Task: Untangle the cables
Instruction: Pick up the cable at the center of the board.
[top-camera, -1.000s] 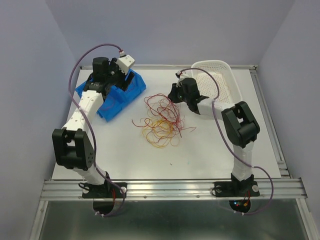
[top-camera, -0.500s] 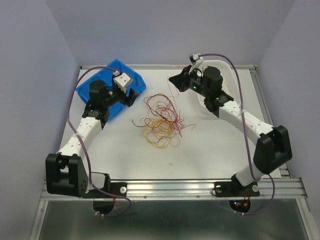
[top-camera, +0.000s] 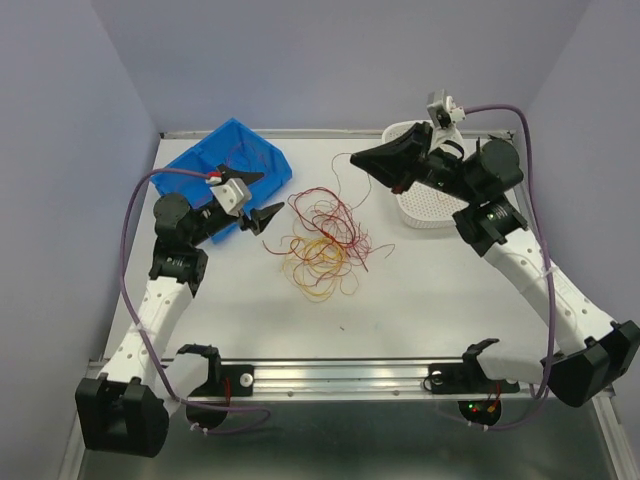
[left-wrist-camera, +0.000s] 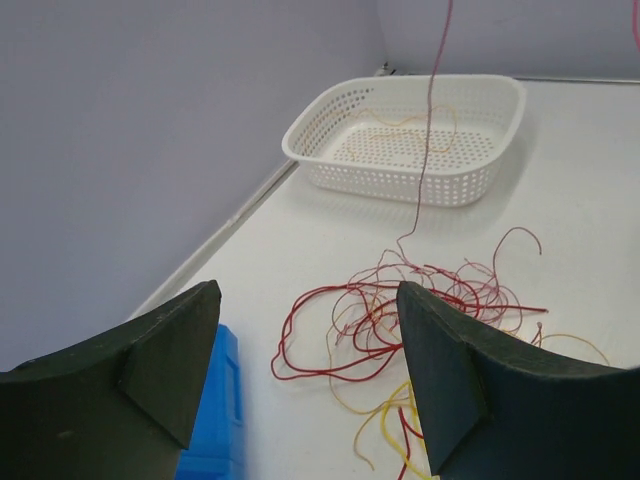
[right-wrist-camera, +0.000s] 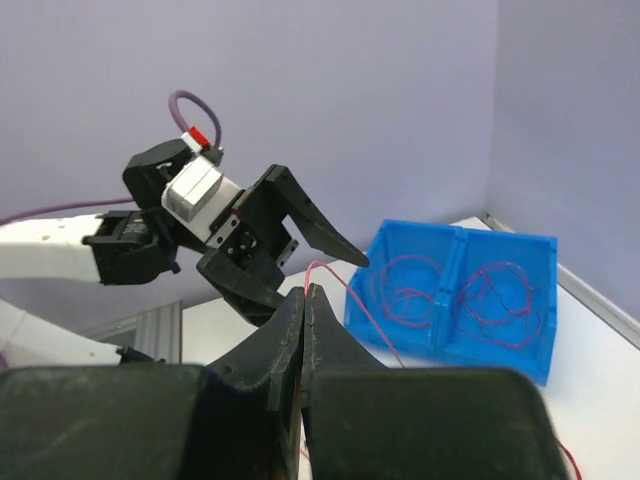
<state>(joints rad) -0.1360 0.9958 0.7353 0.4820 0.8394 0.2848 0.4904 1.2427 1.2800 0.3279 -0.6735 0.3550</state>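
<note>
The cables (top-camera: 320, 240) lie in a loose tangle of dark red and yellow-orange loops mid-table, also in the left wrist view (left-wrist-camera: 420, 310). My right gripper (top-camera: 354, 158) hovers above the pile's far right side, shut on one thin red strand (right-wrist-camera: 345, 295) that leaves its closed tips (right-wrist-camera: 305, 292). That strand (left-wrist-camera: 430, 130) hangs down to the pile. My left gripper (top-camera: 262, 197) hovers near the pile's left edge, open, with nothing between its fingers (left-wrist-camera: 150, 360). In its wrist view the left gripper (left-wrist-camera: 308, 300) looks over the tangle's red loops.
A blue two-compartment bin (top-camera: 235, 158) at the back left holds a few red strands (right-wrist-camera: 480, 295). A white perforated basket (top-camera: 430, 205) stands at the back right with a yellowish strand inside (left-wrist-camera: 400, 125). Purple walls close in both sides.
The right gripper shut on a red strand and rose off the pile. The left gripper swung from over the blue bin up and toward the pile's left edge.
</note>
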